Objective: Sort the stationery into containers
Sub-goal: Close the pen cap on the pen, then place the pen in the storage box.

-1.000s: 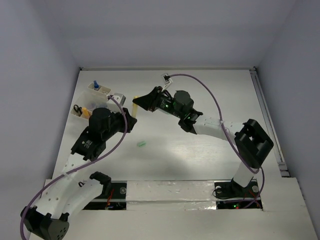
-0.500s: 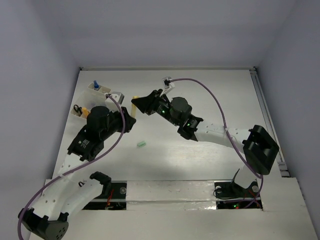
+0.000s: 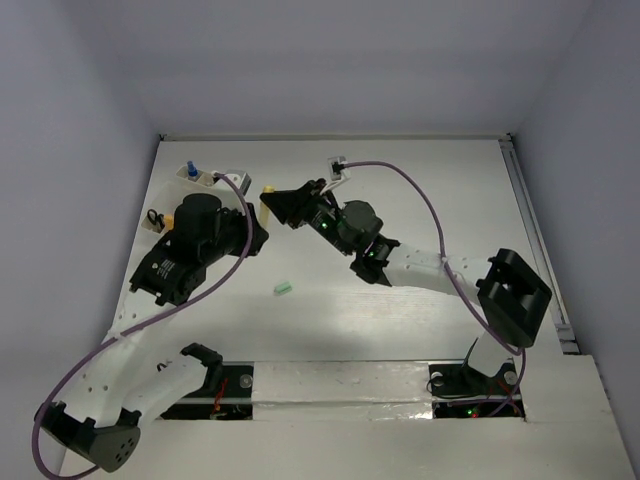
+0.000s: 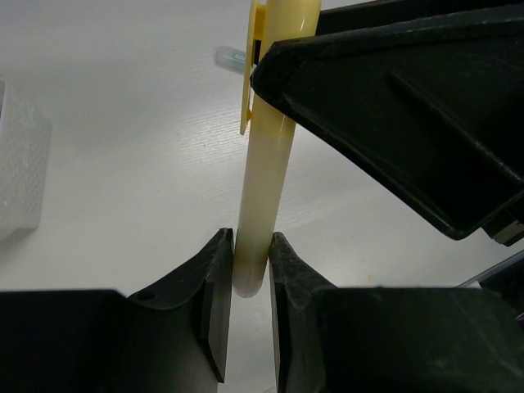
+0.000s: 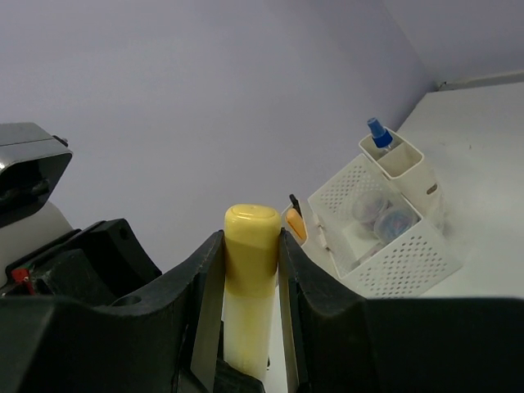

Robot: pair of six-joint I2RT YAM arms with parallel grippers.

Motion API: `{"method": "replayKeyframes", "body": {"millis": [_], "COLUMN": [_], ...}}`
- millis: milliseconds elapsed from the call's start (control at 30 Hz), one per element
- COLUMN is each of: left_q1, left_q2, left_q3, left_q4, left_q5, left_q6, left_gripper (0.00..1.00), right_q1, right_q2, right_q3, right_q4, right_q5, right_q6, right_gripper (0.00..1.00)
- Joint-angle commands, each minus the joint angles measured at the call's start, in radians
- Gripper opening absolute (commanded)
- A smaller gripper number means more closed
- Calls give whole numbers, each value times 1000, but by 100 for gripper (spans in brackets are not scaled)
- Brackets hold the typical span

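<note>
The yellow marker (image 4: 266, 164) is off the table (image 3: 450, 180), held between the two arms at about 10 o'clock from the table's middle. The left gripper (image 4: 250, 270) is clamped on the marker's rounded bottom end, its two fingers pressed against either side. The right gripper (image 5: 252, 278) is clamped on the same marker nearer the cap, and the flat yellow cap top sticks out just past its fingers. In the left wrist view the marker stands nearly upright, with its clip on the 9 o'clock side.

The white bins (image 3: 205, 181) sit at 10 o'clock near the table's far-left edge, just beyond the left arm. A blue-capped pen (image 5: 378, 133) stands upright in a narrow compartment at their far end. Two little round jars (image 5: 381, 218) lie inside the perforated bin beside it. Black-handled scissors (image 3: 154, 216) show at the 8 o'clock end of the bins, partly hidden by the arm. A green eraser (image 3: 283, 288) lies alone on the table at 8 o'clock, well apart from the bins.
</note>
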Motion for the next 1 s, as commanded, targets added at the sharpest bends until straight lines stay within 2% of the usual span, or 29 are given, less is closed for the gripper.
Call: {"method": "replayKeyframes", "body": {"millis": [0, 133, 233, 267, 333, 367, 467, 500, 633, 667, 700, 767, 967], "left_q1": [36, 36, 36, 36, 36, 36, 36, 36, 36, 36, 36, 36, 36], "left_q2": [0, -1, -12, -21, -64, -85, -171, -191, -326, -348, -365, -403, -440], "left_q3": [165, 173, 133, 113, 50, 24, -47, -54, -76, -79, -80, -90, -114], "left_q4": [575, 579, 563, 544, 508, 479, 405, 386, 359, 377, 388, 433, 532], "left_q5": [-187, -176, -134, -127, -126, -127, -170, -207, -314, -333, -363, -389, -406], "left_q6": [-33, -32, -47, -47, -50, -47, -29, -20, -3, -1, -1, -1, -6], "left_gripper": [0, 0, 1, 12, 26, 40, 59, 71, 81, 93, 99, 99, 99], "right_q1": [172, 172, 120, 71, 22, -1, -78, -110, -146, -146, -146, -146, -115], "right_q2": [89, 93, 46, 35, 14, 3, 9, 23, 98, 121, 176, 236, 443], "right_q3": [-83, -74, -61, -57, -41, -32, 27, 44, 142, 208, 242, 335, 587], "right_q4": [-296, -294, -302, -291, -268, -257, -241, -239, -217, -233, -236, -207, -161], "right_q5": [-303, -302, -245, -243, -248, -228, -208, -205, -197, -206, -243, -329, -442], "right_q6": [-7, -3, -15, -12, -7, -17, -33, -43, -79, -96, -115, -109, -142], "right_gripper": [0, 0, 0, 0, 0, 0, 0, 0, 0, 0, 0, 0, 0]}}
